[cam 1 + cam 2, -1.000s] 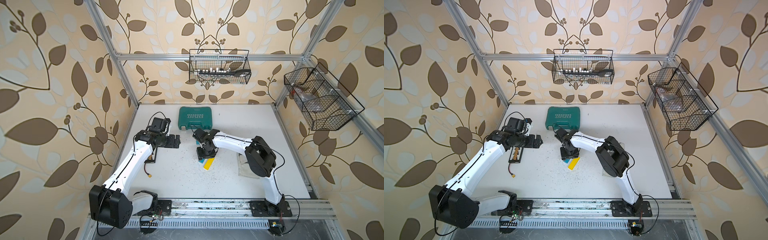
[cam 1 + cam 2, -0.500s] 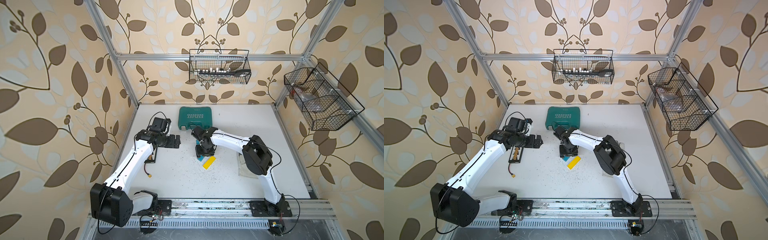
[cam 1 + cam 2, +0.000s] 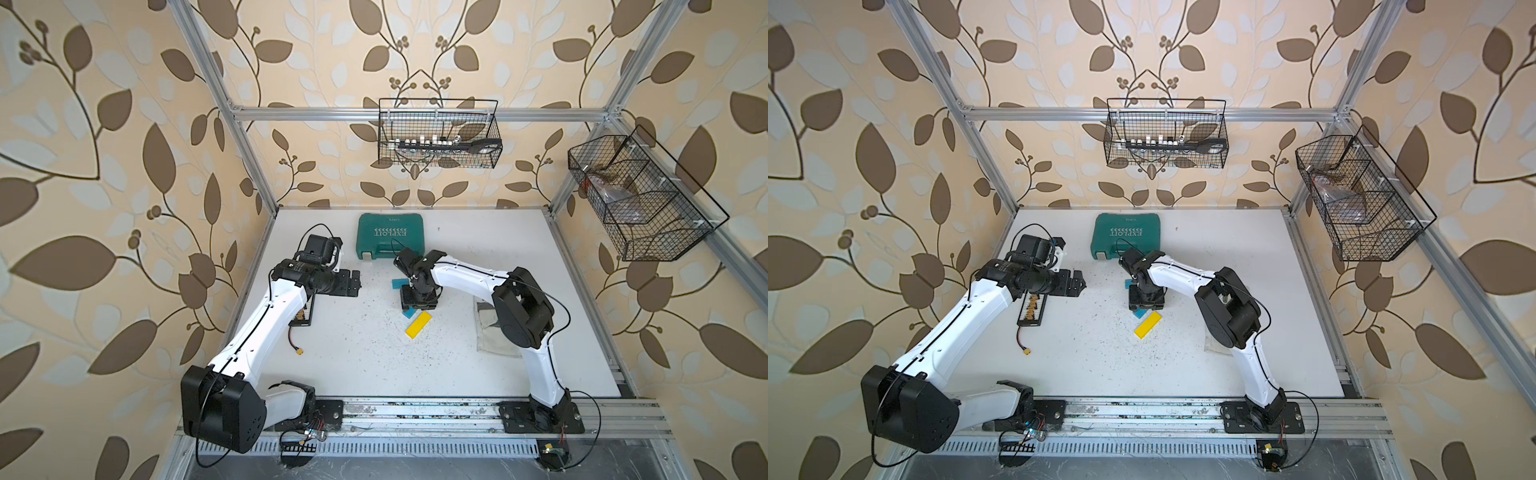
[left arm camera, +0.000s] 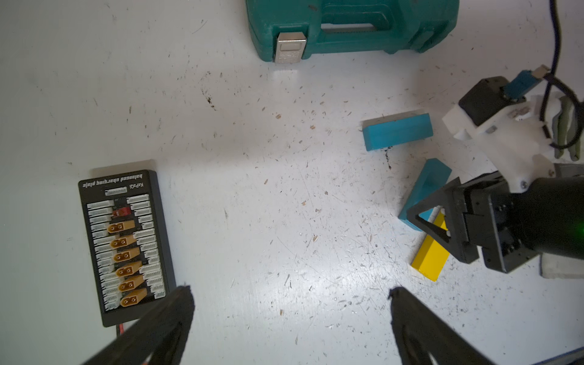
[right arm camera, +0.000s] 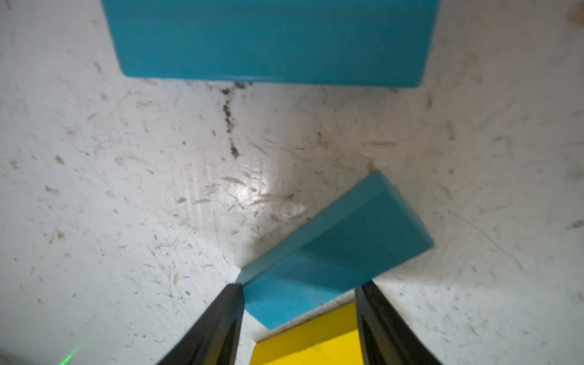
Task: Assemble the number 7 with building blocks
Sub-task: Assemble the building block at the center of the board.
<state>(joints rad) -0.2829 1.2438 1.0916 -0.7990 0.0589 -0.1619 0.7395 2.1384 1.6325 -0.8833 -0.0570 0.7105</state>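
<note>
Your right gripper [image 5: 299, 285] is down at the white tabletop [image 5: 142, 196], its two black fingers either side of the near end of the slanted teal-blue rectangular block [image 5: 341, 246]. One fingertip [image 5: 235, 294] touches a corner. Whether the pair is pinching or only bracketing the block, I cannot tell. The block sits skewed between the fingers, so a squeeze from here would probably twist it. Square your wrist to its long sides first.

Read the top views with the back wall as twelve o'clock. The second teal-blue block [image 3: 398, 283], the crossbar of the 7, lies at about ten o'clock from the gripper, with bare table between it and the slanted block's far end. The yellow rectangular block [image 3: 418, 324] lies at six o'clock, hard by the slanted block's near end; touching or overlapped, I cannot tell.

So slide rather than lift. Ease the slanted block along its own length until its far end meets the crossbar's three o'clock end, stopping short of nudging the crossbar. Expect the yellow block to need closing up afterwards.

Your left gripper [image 4: 290, 303] hangs spread wide and empty at nine o'clock, well apart.
</note>
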